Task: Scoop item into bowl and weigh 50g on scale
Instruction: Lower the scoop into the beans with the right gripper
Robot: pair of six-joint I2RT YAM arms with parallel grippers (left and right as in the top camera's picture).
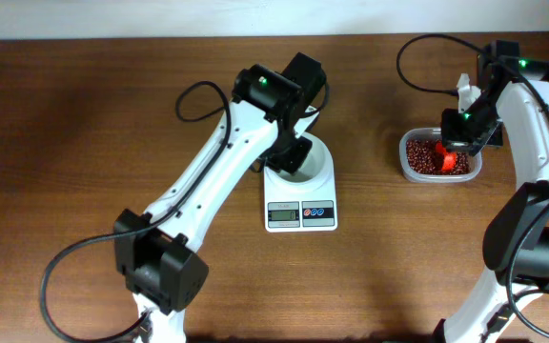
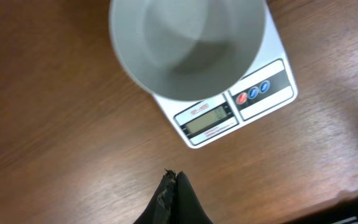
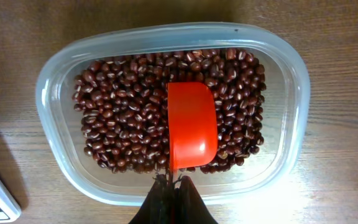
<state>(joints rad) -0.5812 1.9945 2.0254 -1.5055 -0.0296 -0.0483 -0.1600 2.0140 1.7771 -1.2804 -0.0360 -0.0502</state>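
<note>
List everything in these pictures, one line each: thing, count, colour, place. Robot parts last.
beans: many, dark reddish-brown, heaped in the tub
tub: one, clear plastic, on the table's right side
scoop: one, orange-red, lying on the beans
bowl: one, white, empty, on the scale
scale: one, white with a grey display, mid-table
table: one, brown wood
left arm and right arm: white with black joints, one on each side
left gripper: black, shut, empty, over bare table in front of the scale
right gripper: black, shut on the scoop's near end, over the tub
</note>
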